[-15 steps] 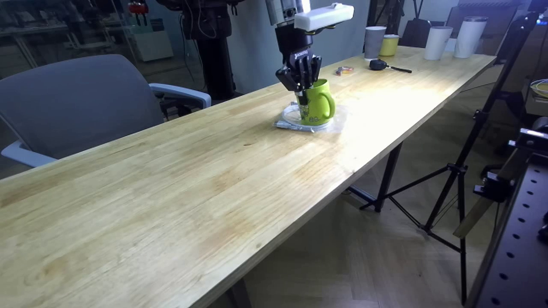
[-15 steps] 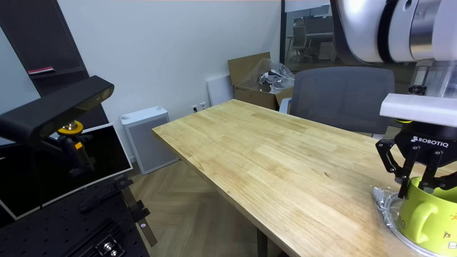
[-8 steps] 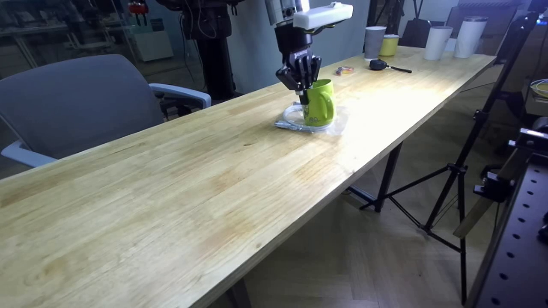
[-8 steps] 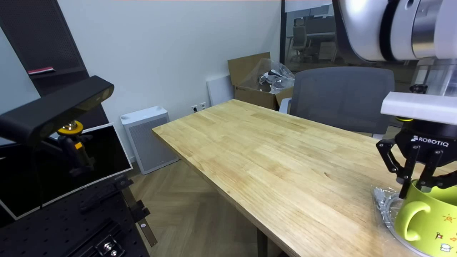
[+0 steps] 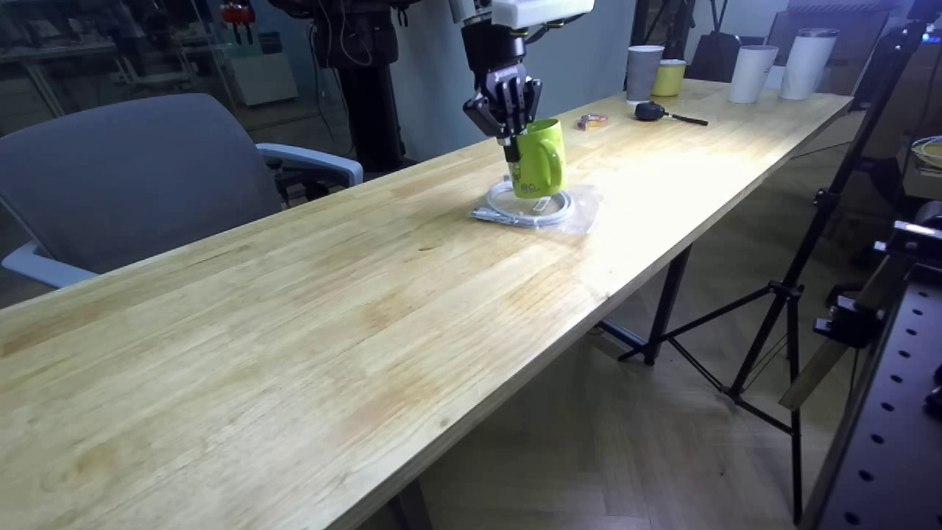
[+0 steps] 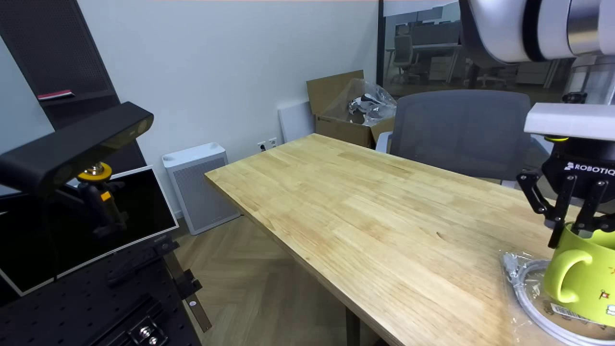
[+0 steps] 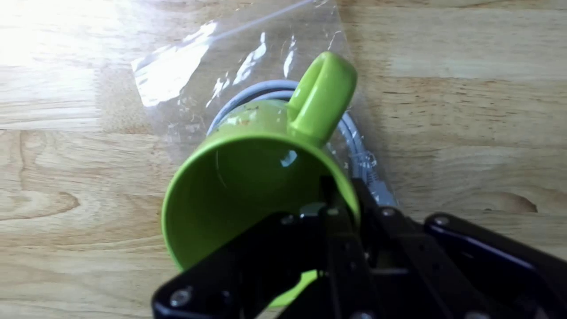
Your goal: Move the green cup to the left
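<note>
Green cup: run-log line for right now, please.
pincer: closed on green cup | green cup: aloft over bagged cable | handle: ungripped | set-down: pending

Lime-green motif-printed cup (image 6: 588, 281), black hand (image 6: 569, 234), pale grey cable (image 7: 358, 148), tan wood-grained table (image 6: 336, 206), grey chair (image 6: 461, 132)

A coiled cable (image 7: 354, 148) is seen inside a clear bag (image 7: 248, 62), laid on the wooden table (image 6: 365, 211). In an exterior view, a grey tumbler (image 5: 644, 74), a yellow cup (image 5: 669, 79) and white tumblers (image 5: 753, 75) are noted standing at the table's far end. A grey chair (image 6: 461, 134) is recorded beside the table in both exterior views
</note>
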